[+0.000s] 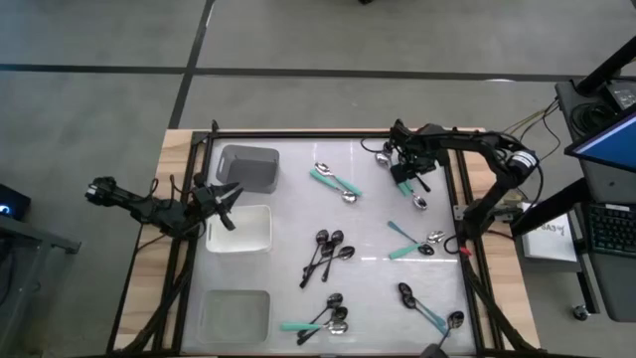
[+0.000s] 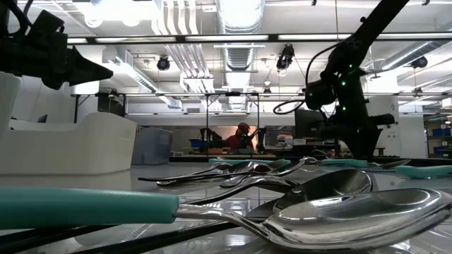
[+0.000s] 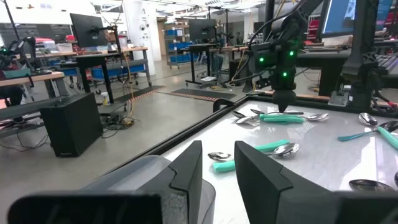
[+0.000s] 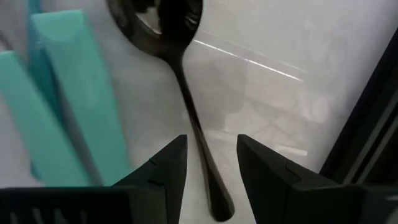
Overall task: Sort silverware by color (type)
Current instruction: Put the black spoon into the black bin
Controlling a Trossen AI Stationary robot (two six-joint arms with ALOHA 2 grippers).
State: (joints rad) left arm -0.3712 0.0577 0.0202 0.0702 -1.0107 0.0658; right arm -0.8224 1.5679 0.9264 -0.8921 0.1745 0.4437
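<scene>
Right pincer (image 1: 404,171) is positioned low over the far right corner of the table (image 1: 378,224), above a small cluster of spoons. In the right wrist view its two fingers (image 4: 163,169) stand apart on either side of the thin handle of an all-black spoon (image 4: 186,93); the handle lies in the gap between them, and contact cannot be confirmed, so the pincer is open and gripping nothing visibly. Two teal handles (image 4: 74,93) lie just beside that spoon. Left pincer (image 1: 227,199) hangs at the left side of the table, over the edge between the grey bin (image 1: 248,167) and the white bin (image 1: 241,229); its fingers (image 3: 255,171) are parted with nothing between them. A clear bin (image 1: 235,313) sits at the near left corner. The remaining silverware is scattered over the table surface, none in any bin: a teal-handled pair (image 1: 335,182) near the far centre, a group of black spoons (image 1: 326,254) at the middle, a mixed group (image 1: 323,318) near the front centre, teal-handled spoons (image 1: 415,242) at the right side, and further spoons (image 1: 427,310) at the near right.
</scene>
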